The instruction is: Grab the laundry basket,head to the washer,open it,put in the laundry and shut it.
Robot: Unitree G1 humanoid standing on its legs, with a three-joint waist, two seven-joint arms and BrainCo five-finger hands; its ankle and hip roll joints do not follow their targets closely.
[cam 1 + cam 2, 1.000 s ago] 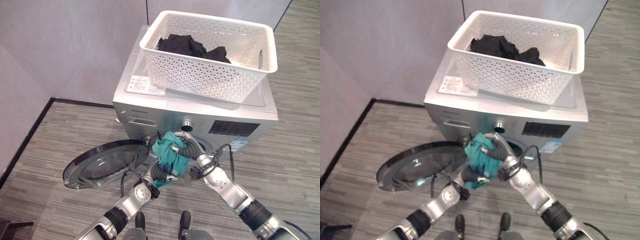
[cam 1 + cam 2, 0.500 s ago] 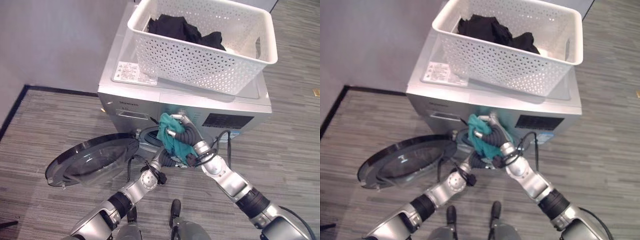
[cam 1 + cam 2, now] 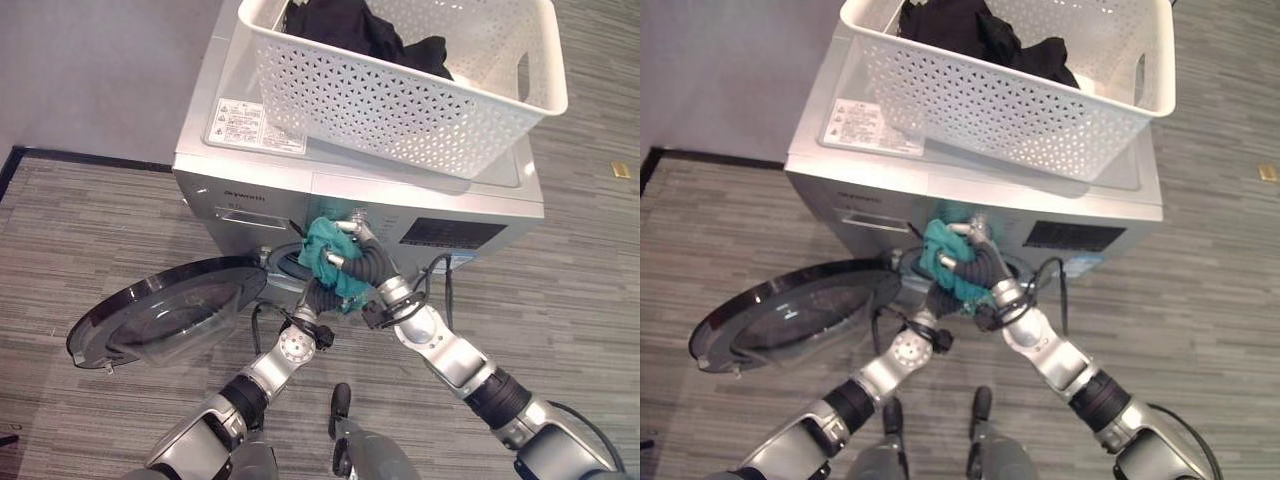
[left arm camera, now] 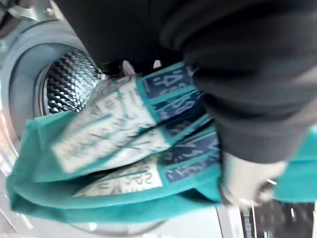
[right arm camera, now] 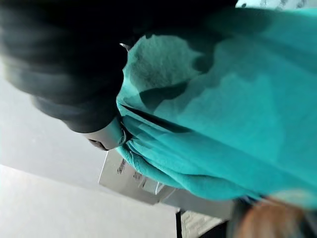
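A teal cloth (image 3: 322, 252) is bunched just in front of the open mouth of the silver washer (image 3: 470, 200). My right hand (image 3: 366, 264) comes in from the right, its fingers (image 3: 340, 228) curled over the cloth. From below, my left hand (image 3: 321, 299) is closing on the cloth's lower part. The left wrist view has the cloth (image 4: 114, 163) with a printed label right before the drum (image 4: 69, 74). The round door (image 3: 160, 312) hangs wide open to the left. On the washer's top stands the white laundry basket (image 3: 400, 100) with black clothes (image 3: 345, 20) in it.
A grey wall runs behind and to the left of the washer. The striped grey floor (image 3: 80, 220) spreads round the machine. The open door juts out low on the left, beside my left arm.
The camera has come closer and looks steeper down. Both hands have moved a little, with the teal cloth still at the washer's mouth.
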